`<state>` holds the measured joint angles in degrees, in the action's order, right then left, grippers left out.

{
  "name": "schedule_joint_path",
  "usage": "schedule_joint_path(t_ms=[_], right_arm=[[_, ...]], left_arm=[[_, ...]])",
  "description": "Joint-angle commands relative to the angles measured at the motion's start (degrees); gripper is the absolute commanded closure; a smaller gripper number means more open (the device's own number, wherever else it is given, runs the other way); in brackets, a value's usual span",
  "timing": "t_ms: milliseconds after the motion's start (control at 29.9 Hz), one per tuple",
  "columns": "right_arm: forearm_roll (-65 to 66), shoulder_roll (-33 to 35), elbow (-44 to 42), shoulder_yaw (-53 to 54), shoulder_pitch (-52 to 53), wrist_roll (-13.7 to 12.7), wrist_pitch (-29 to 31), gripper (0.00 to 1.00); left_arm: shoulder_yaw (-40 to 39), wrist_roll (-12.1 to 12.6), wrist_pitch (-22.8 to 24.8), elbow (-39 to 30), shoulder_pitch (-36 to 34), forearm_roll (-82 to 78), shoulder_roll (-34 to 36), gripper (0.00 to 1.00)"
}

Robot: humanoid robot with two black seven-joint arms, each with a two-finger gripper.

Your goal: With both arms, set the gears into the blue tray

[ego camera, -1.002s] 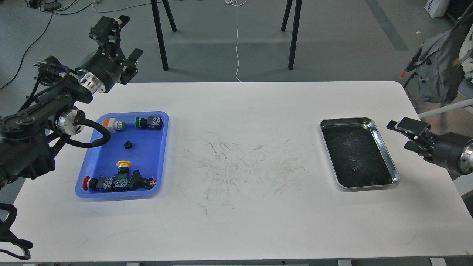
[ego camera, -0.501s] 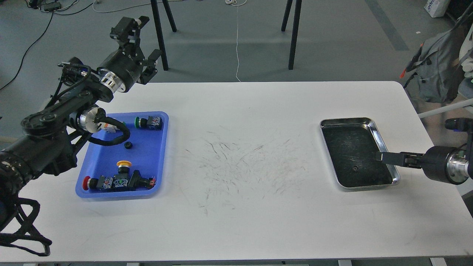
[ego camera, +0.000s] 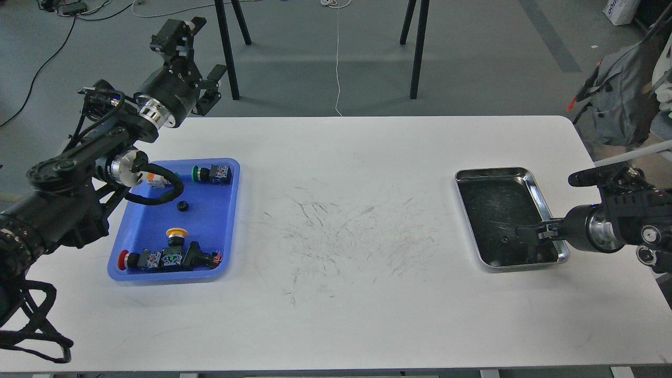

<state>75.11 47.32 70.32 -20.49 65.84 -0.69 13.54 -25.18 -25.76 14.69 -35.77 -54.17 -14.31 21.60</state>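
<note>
Now right gripper (ego camera: pixel 521 234), jaws' gap unreadable, reaches over steel tray (ego camera: pixel 546 207) rim near gear (ego camera: pixel 504 240); left gripper (ego camera: pixel 197 55) jaws wide.

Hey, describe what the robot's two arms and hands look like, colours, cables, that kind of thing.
Both arms are matte black with shiny silver metal joint discs. The left arm carries looped black cables and ends in a blocky black two-finger left hand. The right arm shows a silver wrist ring and a slimmer black right hand.

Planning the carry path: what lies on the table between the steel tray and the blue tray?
Head view: only bare, scuffed table between the steel tray and blue tray.
</note>
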Motion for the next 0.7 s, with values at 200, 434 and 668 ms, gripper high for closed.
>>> schedule_joint_path(t_ms=[200,434,668], right_arm=[[-0.1,-7.1,-1.9,-9.4,6.6,0.8,0.4,0.2],[0.1,-9.0,-2.3,-12.0,7.6,1.8,0.8,0.2],[0.3,-9.3,-2.6,-13.3,8.4,3.2,1.4,0.22]], left_arm=[[-0.2,-0.1,0.0,0.0,0.5,0.2,0.1,0.0],[-0.2,-0.2,0.0,0.0,0.6,0.2,0.4,0.0],[-0.2,-0.1,-0.2,0.0,0.6,0.2,0.4,0.0]])
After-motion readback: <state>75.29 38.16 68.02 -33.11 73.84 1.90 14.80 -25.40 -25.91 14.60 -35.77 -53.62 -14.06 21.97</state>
